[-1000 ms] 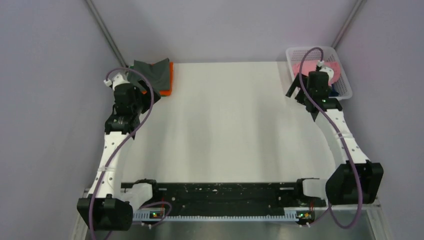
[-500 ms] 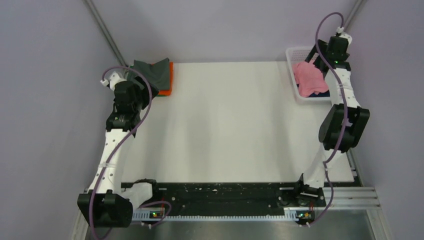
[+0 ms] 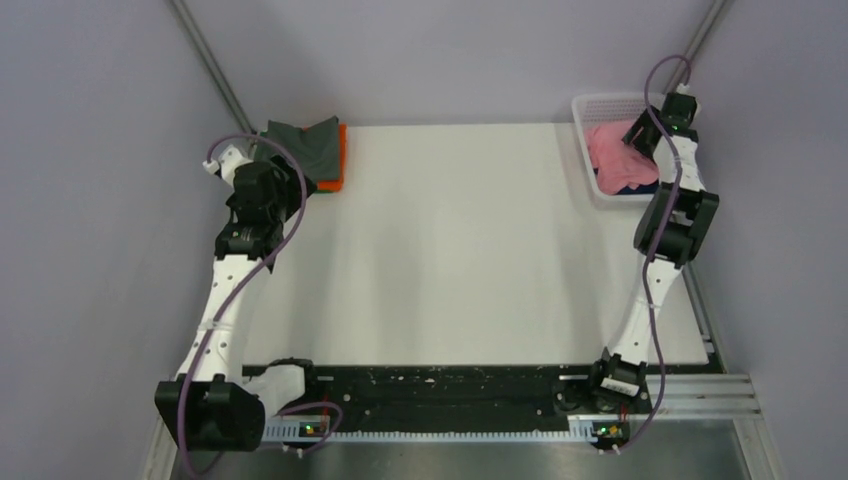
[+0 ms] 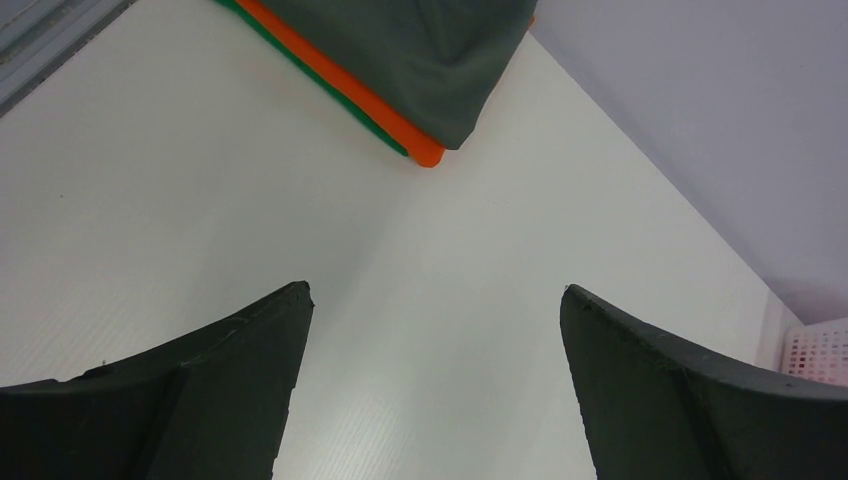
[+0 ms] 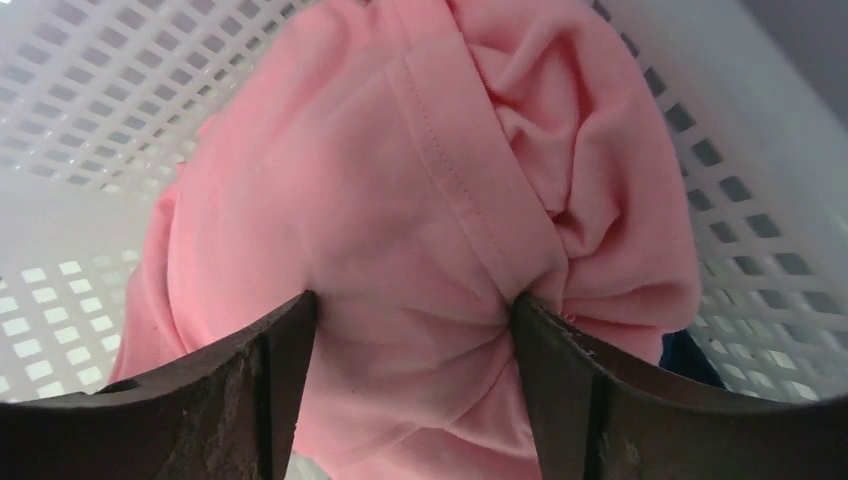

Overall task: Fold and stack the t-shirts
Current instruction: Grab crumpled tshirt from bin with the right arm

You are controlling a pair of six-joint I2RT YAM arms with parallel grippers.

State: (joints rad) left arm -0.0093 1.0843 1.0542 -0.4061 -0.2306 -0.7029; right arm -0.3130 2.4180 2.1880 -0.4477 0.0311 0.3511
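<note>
Right wrist view: the light pink t-shirt (image 5: 420, 190) is lying crumpled in the white basket (image 5: 100, 110), with a navy blue t-shirt (image 5: 692, 352) peeking out beneath. The right gripper (image 5: 415, 300) is pressing a bunch of it from both sides; whether it is clamping cannot be told. At the table's (image 4: 180, 200) far-left corner the dark grey t-shirt (image 4: 420, 50) is sitting folded on the orange t-shirt (image 4: 428, 152). The left gripper (image 4: 435, 290) is hanging nearby, fingers wide apart.
</note>
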